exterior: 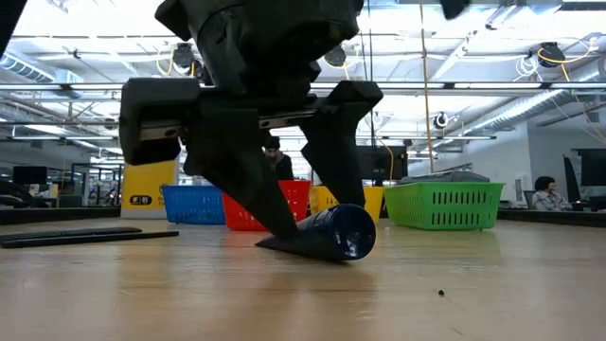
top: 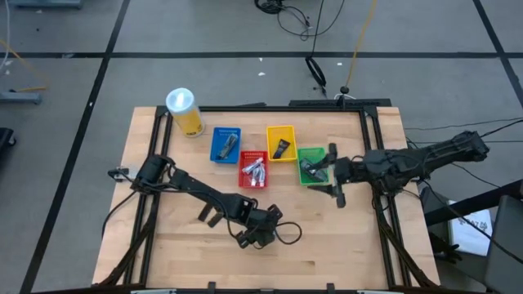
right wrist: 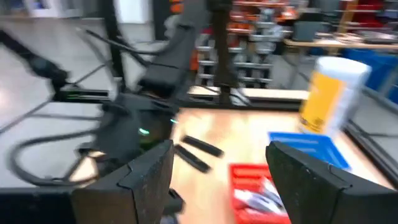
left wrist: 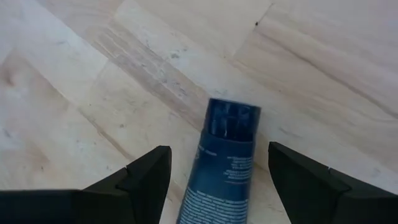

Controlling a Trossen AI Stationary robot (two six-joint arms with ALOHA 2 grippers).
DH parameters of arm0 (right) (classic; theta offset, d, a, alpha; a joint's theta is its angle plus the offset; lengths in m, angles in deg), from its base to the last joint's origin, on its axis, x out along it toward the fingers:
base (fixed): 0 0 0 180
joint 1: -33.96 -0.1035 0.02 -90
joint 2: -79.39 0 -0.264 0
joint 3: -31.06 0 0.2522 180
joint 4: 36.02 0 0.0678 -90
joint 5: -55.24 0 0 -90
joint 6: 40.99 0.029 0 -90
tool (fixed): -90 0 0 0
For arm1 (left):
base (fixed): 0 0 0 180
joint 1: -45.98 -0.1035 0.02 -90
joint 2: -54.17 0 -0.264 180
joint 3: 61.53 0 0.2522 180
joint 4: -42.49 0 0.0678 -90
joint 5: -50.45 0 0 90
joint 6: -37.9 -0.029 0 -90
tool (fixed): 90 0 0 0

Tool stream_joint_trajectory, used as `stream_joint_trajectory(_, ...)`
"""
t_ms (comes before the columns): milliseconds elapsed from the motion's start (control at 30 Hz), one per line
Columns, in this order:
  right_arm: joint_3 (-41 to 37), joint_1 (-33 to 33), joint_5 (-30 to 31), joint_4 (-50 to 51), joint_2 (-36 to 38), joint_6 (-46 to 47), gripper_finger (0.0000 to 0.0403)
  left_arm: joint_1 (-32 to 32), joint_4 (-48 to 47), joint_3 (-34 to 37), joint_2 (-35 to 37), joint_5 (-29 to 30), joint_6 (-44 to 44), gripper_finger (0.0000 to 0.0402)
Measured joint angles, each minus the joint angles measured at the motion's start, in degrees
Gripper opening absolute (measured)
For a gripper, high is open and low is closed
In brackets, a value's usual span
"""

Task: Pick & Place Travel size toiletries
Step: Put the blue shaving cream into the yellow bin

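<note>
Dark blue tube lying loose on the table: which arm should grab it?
Left. Its claw is open and straddles the blue tube, which lies flat on the table between the fingers. The right claw, also open, sits by the green basket, well away.

1. Left arm: runs from its base at the tabletop's left edge diagonally toward the front centre, with the wrist bent down.
2. Left gripper [top: 263, 231]: low over the tabletop; jaws spread wide, both dark fingers [left wrist: 146, 177] pointing down and apart, the tips at surface level in the low view.
3. Right arm: reaches in from the right edge, stretched nearly level toward the tabletop's middle.
4. Right gripper [top: 333, 174]: held above the surface at the arm's end; jaws parted, its fingers [right wrist: 149, 171] separated by a clear gap.
</note>
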Motion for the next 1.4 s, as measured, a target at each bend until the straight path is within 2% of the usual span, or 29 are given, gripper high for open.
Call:
stream_joint_trajectory(200, -16.7, 0.0, 7.2, -9.7, 9.7, 1.7, 0.0245, -1.2, -0.4, 0.0, 0.0, -0.1, 0.2, 0.0249)
stream_joint_trajectory(400, -32.7, 0.1, 8.8, -25.3, 15.6, 1.3, 0.0242, -1.9, -0.3, 0.0, 0.0, -0.2, 1.3, 0.0250)
stream_joint_trajectory(567, -41.5, 0.1, 8.8, -37.9, 18.0, 1.5, 0.0242, -2.1, 0.0, 0.0, 0.0, -0.3, 1.4, 0.0250)
stream_joint_trajectory(667, -43.5, 0.1, 8.6, -41.7, 19.1, 1.5, 0.0242, -2.3, 0.4, 0.0, -0.5, -1.1, 1.1, 0.0250)
stream_joint_trajectory(900, -43.7, 0.0, 8.5, -41.0, 19.0, 1.3, 0.0242, -3.1, 0.2, -0.3, -3.3, -6.1, 1.4, 0.0250)
stream_joint_trajectory(1133, -43.8, 0.0, 8.5, -40.4, 18.9, 1.6, 0.0242, -3.3, -0.1, -0.2, -3.6, -7.0, 2.7, 0.0248)
stream_joint_trajectory(1233, -43.8, 0.0, 8.5, -40.2, 18.9, 1.5, 0.0242, -3.8, -1.0, -0.2, -3.7, -10.2, 5.2, 0.0227)
stream_joint_trajectory(1400, -43.8, 0.0, 8.5, -40.2, 18.9, 1.7, 0.0242, -4.2, -2.0, -0.1, -3.8, -12.0, 7.5, 0.0156)
